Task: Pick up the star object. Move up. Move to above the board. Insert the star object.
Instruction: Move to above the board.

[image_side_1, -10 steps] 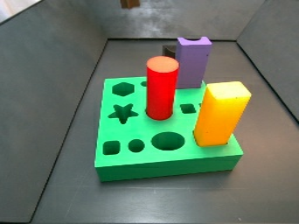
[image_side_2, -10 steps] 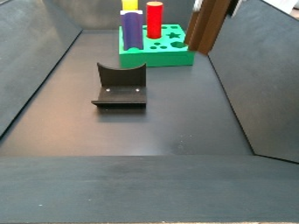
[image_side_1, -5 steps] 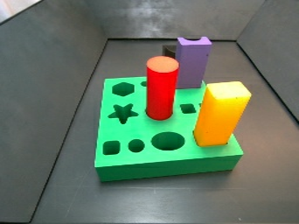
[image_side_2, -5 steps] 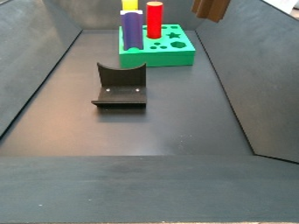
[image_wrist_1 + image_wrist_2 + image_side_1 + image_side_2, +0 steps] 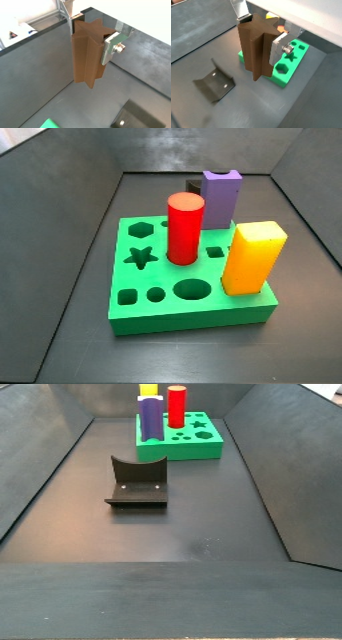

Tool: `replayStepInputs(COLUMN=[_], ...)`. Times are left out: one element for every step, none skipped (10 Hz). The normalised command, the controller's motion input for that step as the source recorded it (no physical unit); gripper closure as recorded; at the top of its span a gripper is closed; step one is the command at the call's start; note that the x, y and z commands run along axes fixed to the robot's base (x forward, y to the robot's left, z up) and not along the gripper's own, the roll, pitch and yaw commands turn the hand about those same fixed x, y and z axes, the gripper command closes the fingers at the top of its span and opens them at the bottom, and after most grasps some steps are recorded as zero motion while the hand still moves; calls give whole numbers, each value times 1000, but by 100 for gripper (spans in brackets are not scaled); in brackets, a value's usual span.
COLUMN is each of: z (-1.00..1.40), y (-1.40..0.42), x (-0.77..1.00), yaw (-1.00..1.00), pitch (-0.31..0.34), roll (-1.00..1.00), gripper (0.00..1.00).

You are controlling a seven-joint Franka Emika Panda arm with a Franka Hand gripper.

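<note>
My gripper is shut on the star object, a tall dark-brown ridged peg held upright between the silver fingers; it shows the same way in the other wrist view, gripper and peg. The peg hangs high above the floor, off to one side of the green board. Neither gripper nor peg shows in the side views. The board has an open star hole near its left side; it also stands at the far end in a side view.
On the board stand a red cylinder, a purple notched block and a yellow block. The dark fixture stands mid-floor and also shows in a wrist view. Dark walls enclose the floor.
The brown peg, seen at the upper right of a side view a second ago, has risen out of that view. The board and its pieces have not moved.
</note>
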Motion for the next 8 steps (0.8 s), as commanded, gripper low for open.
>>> replayStepInputs(z=[175,175,179,182,186,190,197,141], y=[-1000,-1000,-1000,-1000,-1000,-1000,-1000,-689], x=[301,311,323,339,355,374,393,306], yaw=[4,6,10,7,8,4,11,8], pitch=[141,122,131,141,140,135,136,141], roll=[-26,-20,-1,-5,-2,7,4,10], gripper=[100,100,100,100,100,100,100,100])
